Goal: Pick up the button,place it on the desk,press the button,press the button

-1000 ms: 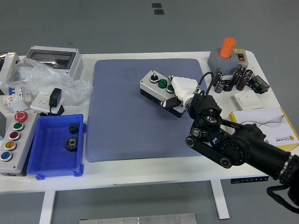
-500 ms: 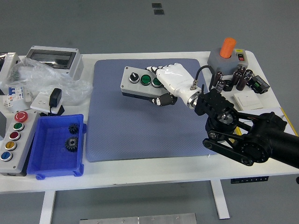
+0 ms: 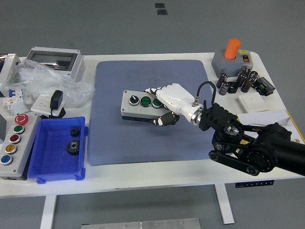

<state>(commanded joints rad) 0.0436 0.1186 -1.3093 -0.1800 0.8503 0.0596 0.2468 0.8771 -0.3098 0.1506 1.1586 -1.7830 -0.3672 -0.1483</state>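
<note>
Head view shows the button box (image 3: 141, 106), a grey case with a white top face carrying a black knob and two green buttons, lying on the blue mat (image 3: 119, 138) a little above the mat's middle. The right hand (image 3: 167, 102) is clasped on the box's right end: its white fingers (image 3: 155, 90) curl over the far edge and the thumb (image 3: 164, 119) presses against the near side (whether the box rests fully on the mat or is held a touch above it cannot be told). The black right arm (image 3: 252, 148) runs from that hand toward the mat's lower right corner and off past the table edge.

Left of the mat sits a blue bin (image 3: 50, 164) with two dark gears (image 3: 73, 145) inside. Further left of the mat, at the table's edge, lies a long grey control panel (image 3: 13, 143) with red, green, yellow and blue buttons. Above the bin, left of the mat's upper half, are a white socket with a black plug (image 3: 53, 103), crumpled clear plastic (image 3: 43, 81) and a grey enclosure (image 3: 52, 59).

Right of the mat's upper corner stands a grey box with an orange knob (image 3: 232, 55); just below it is a cluster of black capacitors (image 3: 238, 81), and lower still a white switch plate (image 3: 253, 102) and a booklet (image 3: 286, 119).
</note>
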